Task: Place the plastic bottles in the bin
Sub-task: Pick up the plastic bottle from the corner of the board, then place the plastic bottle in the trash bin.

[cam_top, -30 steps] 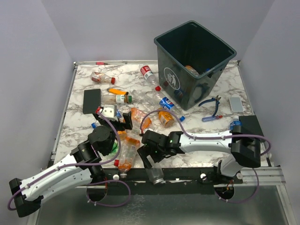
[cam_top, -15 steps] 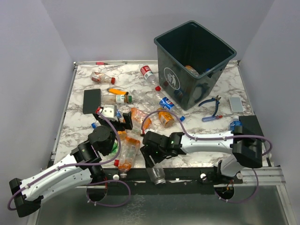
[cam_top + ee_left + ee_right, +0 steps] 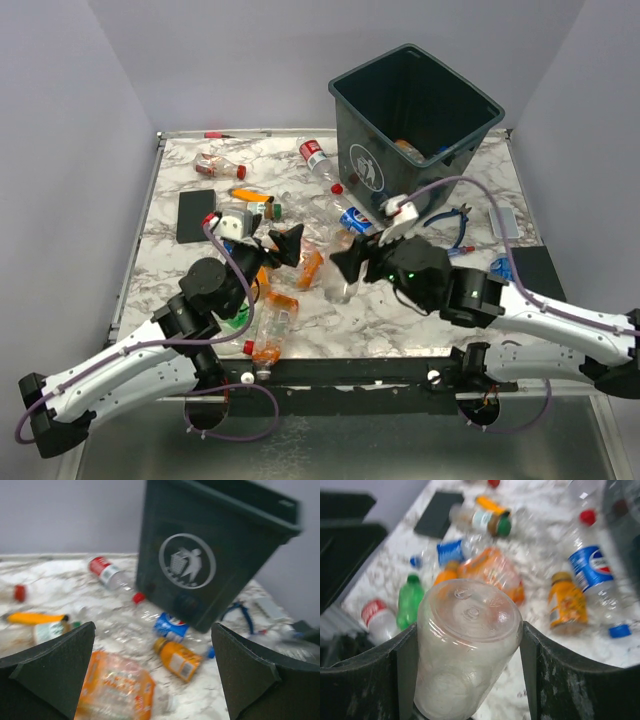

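A bin (image 3: 400, 190) stands far right on the table (image 3: 275, 160); bottles (image 3: 318, 157) lie left of it (pliers (image 3: 457, 222) on its right).

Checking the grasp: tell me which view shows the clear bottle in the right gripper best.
Right wrist: the clear bottle fills the middle, base toward the camera, pinched in the right gripper. Top external shows it small, partly hidden by that gripper. Left wrist gives at most a blur at its right edge.

Your left arm (image 3: 130, 366) and right arm (image 3: 562, 319) wear white shells, black joints, looping purple cables (image 3: 450, 180) and dark wedge-shaped fingers (image 3: 50, 675).
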Available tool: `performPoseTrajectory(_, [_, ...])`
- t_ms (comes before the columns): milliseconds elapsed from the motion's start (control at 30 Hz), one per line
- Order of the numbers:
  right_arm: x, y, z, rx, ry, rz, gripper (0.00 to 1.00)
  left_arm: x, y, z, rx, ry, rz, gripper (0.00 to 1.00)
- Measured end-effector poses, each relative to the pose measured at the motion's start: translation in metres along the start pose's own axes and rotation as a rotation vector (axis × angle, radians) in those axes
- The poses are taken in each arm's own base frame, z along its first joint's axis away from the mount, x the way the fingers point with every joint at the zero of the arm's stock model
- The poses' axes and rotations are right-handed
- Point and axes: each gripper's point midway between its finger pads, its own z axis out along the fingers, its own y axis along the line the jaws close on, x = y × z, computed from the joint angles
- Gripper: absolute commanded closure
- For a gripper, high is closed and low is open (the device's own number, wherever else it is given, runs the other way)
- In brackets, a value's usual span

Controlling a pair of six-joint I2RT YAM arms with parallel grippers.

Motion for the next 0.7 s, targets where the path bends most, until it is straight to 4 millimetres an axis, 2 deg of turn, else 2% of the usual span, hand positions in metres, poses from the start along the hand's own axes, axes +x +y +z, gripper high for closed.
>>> performPoseTrajectory(100, [-0.046, -0.025, -0.01, 0.056, -0.168, 0.064, 0.55, -0.025, -0.04, 0.006, 0.169, -0.029, -0.038, 0.01])
performPoseTrajectory(167, [-0.07, -0.041, -0.019, 0.09, -0.262, 0.095, 0.55, -0.04, -0.075, 0.009, 0.32, -0.035, -0.055, 0.01])
performPoseTrajectory(267, [-0.093, -0.05, -0.036, 0.097, -0.367, 0.122, 0.55, -0.045, -0.126, 0.009, 0.559, -0.016, -0.084, 0.01])
performPoseTrajectory(367, [-0.108, -0.054, -0.051, 0.088, -0.439, 0.138, 0.55, -0.038, -0.159, 0.003, 0.763, 0.027, -0.126, 0.01])
performPoseTrajectory(400, [-0.113, -0.055, -0.056, 0.083, -0.46, 0.145, 0.55, -0.029, -0.159, 0.01, 0.764, 0.051, -0.124, 0.01])
performPoseTrajectory(533, [-0.123, -0.057, -0.069, 0.063, -0.511, 0.161, 0.55, -0.011, -0.172, 0.015, 0.883, 0.114, -0.155, 0.01])
performPoseTrajectory(700, [-0.124, -0.054, -0.071, 0.04, -0.519, 0.159, 0.56, 0.001, -0.183, 0.008, 0.977, 0.161, -0.156, 0.01])
